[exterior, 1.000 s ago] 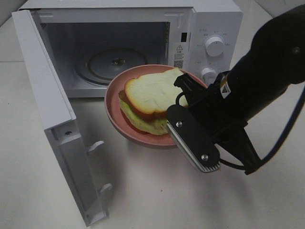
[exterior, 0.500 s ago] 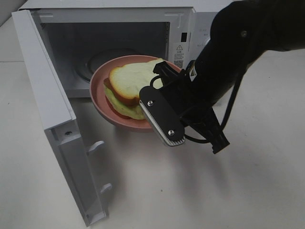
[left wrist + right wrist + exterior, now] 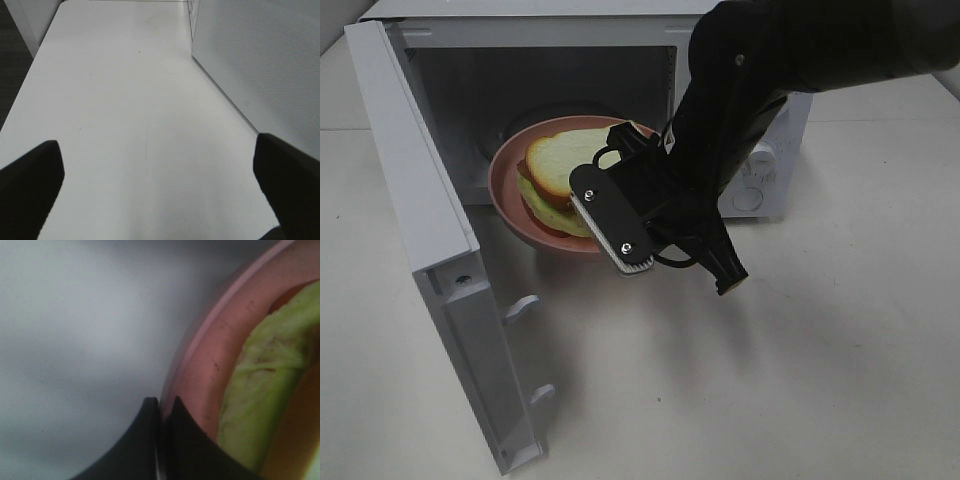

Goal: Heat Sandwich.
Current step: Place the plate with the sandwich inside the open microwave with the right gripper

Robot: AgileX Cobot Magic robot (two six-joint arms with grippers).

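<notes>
The sandwich (image 3: pixel 563 162), pale bread over a green leafy layer, lies on a round pink plate (image 3: pixel 505 185). My right gripper (image 3: pixel 605 205) is shut on the plate's right rim and holds it at the mouth of the open white microwave (image 3: pixel 520 10), partly inside the cavity. In the right wrist view the right gripper (image 3: pixel 160 412) pinches the pink plate rim (image 3: pixel 200 365), with the sandwich's green layer (image 3: pixel 260 390) beside it. My left gripper (image 3: pixel 160 190) stands open over the bare white table, its dark fingers (image 3: pixel 30 185) wide apart. It does not show in the exterior view.
The microwave door (image 3: pixel 420 220) is swung fully open toward the front left, with its latch hooks on the inner side. In the left wrist view the door's dotted outer face (image 3: pixel 260 65) stands close by. My right arm covers the upper control knob (image 3: pixel 760 160).
My right arm has carried the plate with the sandwich leftward and back, from in front of the microwave to its opening. The left gripper has not changed.
</notes>
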